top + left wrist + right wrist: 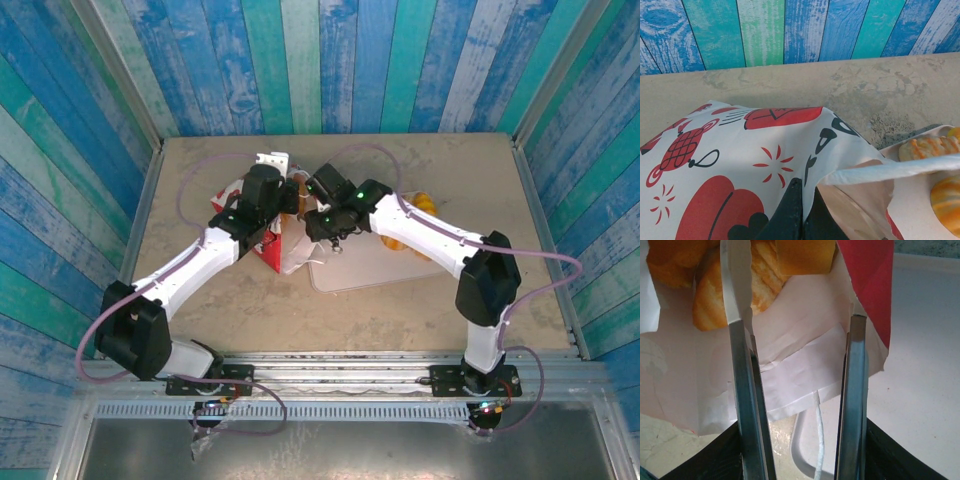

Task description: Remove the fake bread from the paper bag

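Note:
The paper bag [268, 252] lies tipped between the two arms, its mouth toward the tray. Its side [740, 165] is white with red prints. My left gripper [270, 200] is shut on the bag's upper rim [802, 200], beside a white handle [890, 170]. My right gripper [796, 322] is open at the bag's mouth, its fingers [745, 390] astride the white lower lip and holding nothing. Fake bread [715, 295] lies deep in the bag, with a square orange piece [805, 255]. More fake bread [930, 147] rests on the tray.
A pale tray [370, 270] lies right of the bag under the right arm, with pastries [420, 205] on its far side. A thin bag handle [818, 440] hangs over the tray's rim. Blue and green plank walls close in the table's back and sides.

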Controlling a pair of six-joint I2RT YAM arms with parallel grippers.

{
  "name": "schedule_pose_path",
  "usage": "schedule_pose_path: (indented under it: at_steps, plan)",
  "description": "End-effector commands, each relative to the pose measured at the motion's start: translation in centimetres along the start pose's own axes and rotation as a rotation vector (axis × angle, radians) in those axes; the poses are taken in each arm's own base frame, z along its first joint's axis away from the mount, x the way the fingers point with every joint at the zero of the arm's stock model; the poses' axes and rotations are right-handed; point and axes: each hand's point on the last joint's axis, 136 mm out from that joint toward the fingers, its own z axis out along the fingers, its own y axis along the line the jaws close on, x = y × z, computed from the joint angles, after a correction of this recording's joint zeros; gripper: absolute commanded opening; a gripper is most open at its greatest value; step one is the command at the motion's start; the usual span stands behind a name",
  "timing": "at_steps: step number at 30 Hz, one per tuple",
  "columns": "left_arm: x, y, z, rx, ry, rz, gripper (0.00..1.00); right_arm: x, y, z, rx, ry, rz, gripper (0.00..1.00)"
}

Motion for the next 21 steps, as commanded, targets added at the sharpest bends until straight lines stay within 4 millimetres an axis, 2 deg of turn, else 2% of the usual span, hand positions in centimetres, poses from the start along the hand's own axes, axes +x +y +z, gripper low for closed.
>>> schedule_pose_path:
  at_steps: [1,11,21]
  plan:
    - [-1.4,-0.9,0.6,0.032,-0.037,-0.019,0.01,-1.3,0.2,0.5,-0.008,-0.026,0.014,0.55]
    - [-1.7,-1.1,0.3,0.048,-0.05,-0.02,0.01,-2.0,-0.1,1.7,0.009,-0.029,0.026,0.55]
    - [-1.4,-1.0,0.6,0.04,-0.045,-0.02,0.01,-2.3,-0.3,2.1,0.006,-0.037,0.031,0.45]
